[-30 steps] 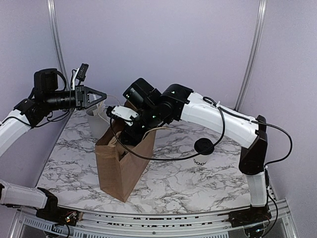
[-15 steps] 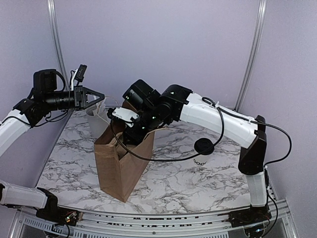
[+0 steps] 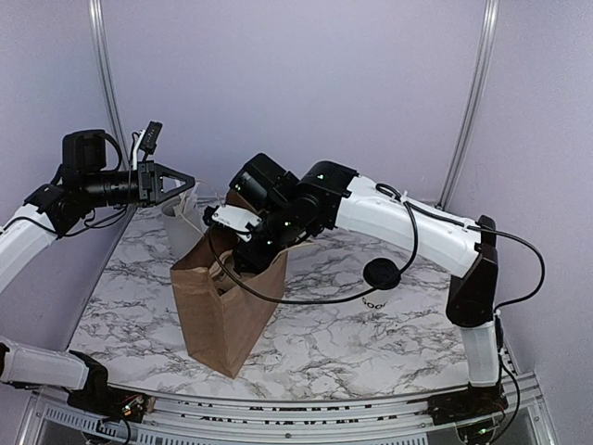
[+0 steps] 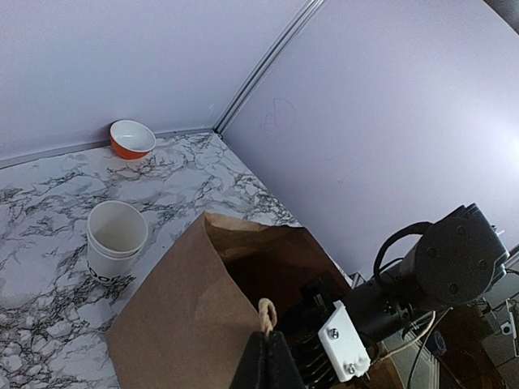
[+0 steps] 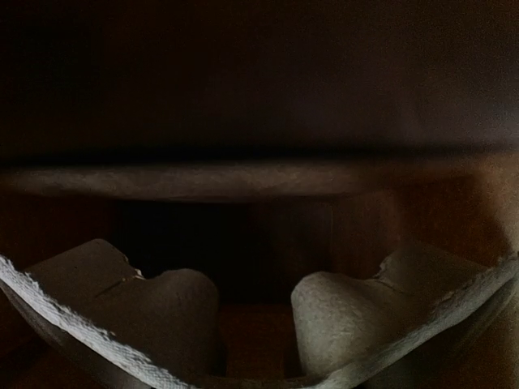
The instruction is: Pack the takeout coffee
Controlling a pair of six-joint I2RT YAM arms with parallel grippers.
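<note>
Top external view: the takeout coffee point(image 3: 379, 280) is seen standing on the marble table point(image 3: 315, 345), at about 3 o'clock from the brown paper bag point(image 3: 222, 313) and well apart from it, with its black lid on. It is touched by neither arm, so the main step, getting the cup into the bag, is judged not yet done.

The preparation looks well advanced. The bag stands upright, and its twine handle point(image 4: 263, 312) is pinched between the closed fingers of the left gripper point(image 3: 185, 183), at about 10 o'clock from the bag, so that the mouth is held open.

The right arm point(image 3: 389, 211) is reached in from 2 o'clock, and the right gripper is sunk in the bag mouth. Its fingers are shown in no view, but it stands part shut; whether anything is gripped cannot be told. In the right wrist view only the dark inside of the bag is made out, with a moulded pulp cup carrier point(image 5: 166, 312) across 6 o'clock. Whether that carrier is held or already set down cannot be told.

What is judged to be left: the right arm is to be brought out, and the coffee is to be picked up at 3 o'clock and lowered upright into the bag.
</note>
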